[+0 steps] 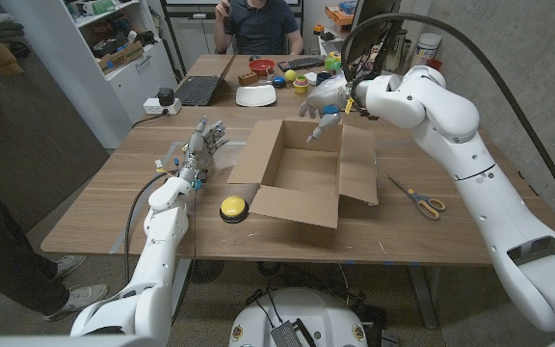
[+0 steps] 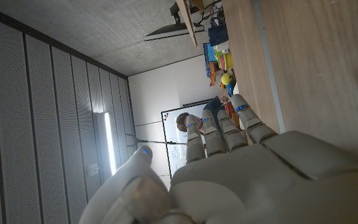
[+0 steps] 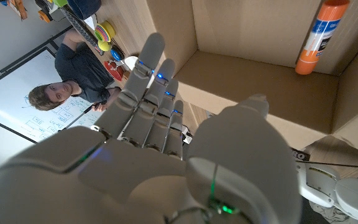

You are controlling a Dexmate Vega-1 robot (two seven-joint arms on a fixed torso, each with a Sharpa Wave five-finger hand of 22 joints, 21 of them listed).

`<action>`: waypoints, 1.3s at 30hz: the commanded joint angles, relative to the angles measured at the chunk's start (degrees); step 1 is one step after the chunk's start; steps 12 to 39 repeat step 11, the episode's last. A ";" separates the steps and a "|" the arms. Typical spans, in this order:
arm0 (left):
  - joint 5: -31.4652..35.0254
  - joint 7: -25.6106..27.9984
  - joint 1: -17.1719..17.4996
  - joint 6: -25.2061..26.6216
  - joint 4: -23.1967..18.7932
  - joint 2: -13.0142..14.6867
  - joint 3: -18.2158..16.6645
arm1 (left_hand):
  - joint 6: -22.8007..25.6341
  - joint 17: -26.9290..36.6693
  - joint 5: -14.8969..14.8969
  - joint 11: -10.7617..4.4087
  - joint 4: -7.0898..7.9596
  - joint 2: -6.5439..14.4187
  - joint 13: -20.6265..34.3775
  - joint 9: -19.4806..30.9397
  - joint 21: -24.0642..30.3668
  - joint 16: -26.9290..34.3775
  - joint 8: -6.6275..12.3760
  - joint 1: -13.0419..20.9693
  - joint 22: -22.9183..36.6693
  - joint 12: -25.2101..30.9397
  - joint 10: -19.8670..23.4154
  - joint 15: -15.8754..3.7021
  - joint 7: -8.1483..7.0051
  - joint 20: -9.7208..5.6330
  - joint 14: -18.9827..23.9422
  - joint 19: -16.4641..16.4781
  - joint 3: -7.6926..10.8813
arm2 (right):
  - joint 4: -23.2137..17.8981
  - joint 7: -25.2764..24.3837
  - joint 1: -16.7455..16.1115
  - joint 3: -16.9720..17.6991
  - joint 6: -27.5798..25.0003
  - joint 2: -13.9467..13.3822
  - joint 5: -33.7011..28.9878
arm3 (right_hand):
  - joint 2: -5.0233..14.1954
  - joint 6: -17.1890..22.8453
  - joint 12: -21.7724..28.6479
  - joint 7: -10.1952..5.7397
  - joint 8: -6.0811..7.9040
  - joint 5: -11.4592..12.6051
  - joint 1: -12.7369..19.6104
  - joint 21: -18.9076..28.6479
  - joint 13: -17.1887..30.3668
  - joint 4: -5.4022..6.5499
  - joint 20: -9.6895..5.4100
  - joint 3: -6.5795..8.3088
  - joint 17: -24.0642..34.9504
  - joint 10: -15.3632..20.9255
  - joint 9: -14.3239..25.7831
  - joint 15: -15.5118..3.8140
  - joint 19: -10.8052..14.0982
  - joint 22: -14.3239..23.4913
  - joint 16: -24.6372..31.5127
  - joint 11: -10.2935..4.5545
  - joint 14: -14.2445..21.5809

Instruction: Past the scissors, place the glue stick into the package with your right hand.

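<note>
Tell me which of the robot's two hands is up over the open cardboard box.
The right hand, raised above the box's far edge. The left hand is held above the table beside the box instead.

The package (image 1: 302,173) sits mid-table (image 1: 104,207). The scissors (image 1: 418,199) lie at its 3 o'clock, a button (image 1: 232,207) at 8 o'clock. The glue stick (image 3: 319,34) leans inside.

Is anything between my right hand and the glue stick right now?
No object. In the right wrist view, only bare cardboard inside the package separates the empty right hand from the glue stick, which is against the package's inner wall.
</note>
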 commanded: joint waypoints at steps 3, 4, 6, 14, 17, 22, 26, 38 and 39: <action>-0.65 0.77 1.18 0.88 -2.51 0.17 0.52 | -0.27 0.17 0.45 -0.09 -0.15 0.60 0.25 0.12 -0.23 0.18 0.25 -0.07 0.21 0.03 -0.27 0.07 0.07 -0.05 -0.27 0.43 -0.22 | 1.06 1.56 -0.20 6.33 -4.26 1.42 8.45 | 0.12 0.52 0.41 0.28 0.27 0.29 -0.36 0.04 0.10 0.04 -6.00 -0.60 0.16 0.48 0.16 -6.10 0.54 0.08 0.50 0.15 1.02; -0.67 0.81 1.26 0.90 -2.64 0.18 0.55 | -0.27 0.17 0.45 -0.13 -0.15 0.60 0.25 0.12 -0.23 0.18 0.25 -0.07 0.21 0.01 -0.31 0.10 0.06 -0.01 -0.25 0.43 -0.23 | 1.17 1.61 -0.17 6.67 -4.40 1.36 9.32 | 0.11 0.53 0.43 0.37 0.27 0.30 -0.36 0.05 0.11 0.04 -6.01 -0.62 0.16 0.51 0.16 -6.09 0.58 0.08 0.51 0.20 1.07; -0.71 0.91 1.39 0.98 -2.92 0.22 0.63 | -0.34 0.17 0.45 -0.22 -0.15 0.60 0.25 0.12 -0.25 0.18 0.23 -0.07 0.21 -0.02 -0.41 0.14 0.13 -0.06 -0.26 0.43 -0.25 | 0.68 0.88 -0.47 7.03 -4.98 1.16 9.06 | 0.05 0.52 0.45 0.40 0.24 0.31 -0.41 0.04 0.11 0.05 -5.99 -0.68 0.16 0.54 0.17 -6.09 0.63 0.08 0.52 0.24 1.16; -0.79 1.45 2.07 1.22 -4.43 0.17 0.86 | -0.35 0.17 0.45 -0.19 -0.15 0.60 0.25 0.12 -0.27 0.17 0.24 -0.08 0.22 0.00 -0.41 0.14 0.06 -0.06 -0.28 0.45 -0.28 | 0.38 0.01 -0.87 8.76 -5.86 0.89 11.59 | -0.10 0.60 0.54 0.48 0.23 0.31 -0.57 0.02 0.15 0.10 -5.95 -0.82 0.15 0.64 0.17 -6.06 0.72 0.07 0.57 0.33 1.39; -0.79 1.45 2.07 1.22 -4.43 0.17 0.86 | -0.35 0.17 0.45 -0.19 -0.15 0.60 0.25 0.12 -0.27 0.17 0.24 -0.08 0.22 0.00 -0.41 0.14 0.06 -0.06 -0.28 0.45 -0.28 | 0.38 0.01 -0.87 8.76 -5.86 0.89 11.59 | -0.10 0.60 0.54 0.48 0.23 0.31 -0.57 0.02 0.15 0.10 -5.95 -0.82 0.15 0.64 0.17 -6.06 0.72 0.07 0.57 0.33 1.39; -0.79 1.45 2.07 1.22 -4.43 0.17 0.86 | -0.35 0.17 0.45 -0.19 -0.15 0.60 0.25 0.12 -0.27 0.17 0.24 -0.08 0.22 0.00 -0.41 0.14 0.06 -0.06 -0.28 0.45 -0.28 | 0.38 0.01 -0.87 8.76 -5.86 0.89 11.59 | -0.10 0.60 0.54 0.48 0.23 0.31 -0.57 0.02 0.15 0.10 -5.95 -0.82 0.15 0.64 0.17 -6.06 0.72 0.07 0.57 0.33 1.39; -0.79 1.45 2.07 1.22 -4.43 0.17 0.86 | -0.35 0.17 0.45 -0.19 -0.15 0.60 0.25 0.12 -0.27 0.17 0.24 -0.08 0.22 0.00 -0.41 0.14 0.06 -0.06 -0.28 0.45 -0.28 | 0.38 0.01 -0.87 8.76 -5.86 0.89 11.59 | -0.10 0.60 0.54 0.48 0.23 0.31 -0.57 0.02 0.15 0.10 -5.95 -0.82 0.15 0.64 0.17 -6.06 0.72 0.07 0.57 0.33 1.39; -0.79 1.45 2.07 1.22 -4.43 0.17 0.86 | -0.35 0.17 0.45 -0.19 -0.15 0.60 0.25 0.12 -0.27 0.17 0.24 -0.08 0.22 0.00 -0.41 0.14 0.06 -0.06 -0.28 0.45 -0.28 | 0.38 0.01 -0.87 8.76 -5.86 0.89 11.59 | -0.10 0.60 0.54 0.48 0.23 0.31 -0.57 0.02 0.15 0.10 -5.95 -0.82 0.15 0.64 0.17 -6.06 0.72 0.07 0.57 0.33 1.39; -0.79 1.45 2.07 1.22 -4.43 0.17 0.86 | -0.35 0.17 0.45 -0.19 -0.15 0.60 0.25 0.12 -0.27 0.17 0.24 -0.08 0.22 0.00 -0.41 0.14 0.06 -0.06 -0.28 0.45 -0.28 | 0.38 0.01 -0.87 8.76 -5.86 0.89 11.59 | -0.10 0.60 0.54 0.48 0.23 0.31 -0.57 0.02 0.15 0.10 -5.95 -0.82 0.15 0.64 0.17 -6.06 0.72 0.07 0.57 0.33 1.39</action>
